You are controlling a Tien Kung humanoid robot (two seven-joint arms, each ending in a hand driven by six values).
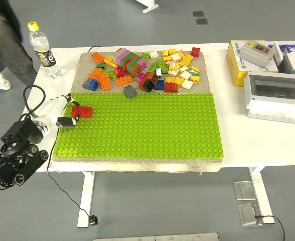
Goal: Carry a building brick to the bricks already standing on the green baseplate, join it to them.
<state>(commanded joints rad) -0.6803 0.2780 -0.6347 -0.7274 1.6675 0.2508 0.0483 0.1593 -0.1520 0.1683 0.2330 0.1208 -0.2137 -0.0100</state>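
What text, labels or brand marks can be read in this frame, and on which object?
No text can be quoted.
Bottle: dark label with a round logo, wording too small to read.
Yellow box: print on the side, blurred.
Grey switch box: red and green buttons, no readable marking.
Bricks, green baseplate: no print visible.

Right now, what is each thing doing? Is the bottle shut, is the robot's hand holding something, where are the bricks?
Left hand: fingers at the red brick, on the baseplate's left edge; grip unclear.
Red brick: lying flat on the baseplate.
Green baseplate: flat on the table, otherwise bare.
Loose bricks: jumbled pile behind the baseplate.
Bottle: upright, yellow cap on.
Grey box: closed, clear lid down.
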